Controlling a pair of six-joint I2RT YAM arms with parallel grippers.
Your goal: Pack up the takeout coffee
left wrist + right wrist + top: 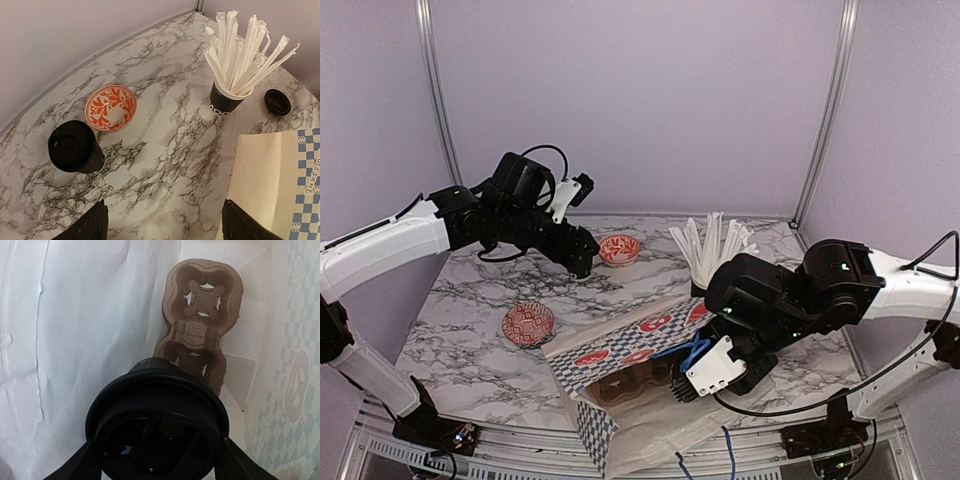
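My right gripper (156, 462) is shut on a lidded black takeout coffee cup (157, 400), one finger on each side of its lid. It holds the cup inside the open paper bag (620, 350), just above the near hole of the brown pulp carrier tray (200, 315) lying in the bag. A second lidded black cup (75, 146) stands on the marble table, ahead and to the left of my left gripper (165, 225), which is open and empty above the table. A loose black lid (277, 102) lies beside the cup of sticks.
A black cup full of white sticks (227, 97) stands at the back right of the table. One red patterned bowl (110, 107) sits next to the second cup, another (528, 324) lies to the front left. The blue-checked bag (272, 175) stands upright.
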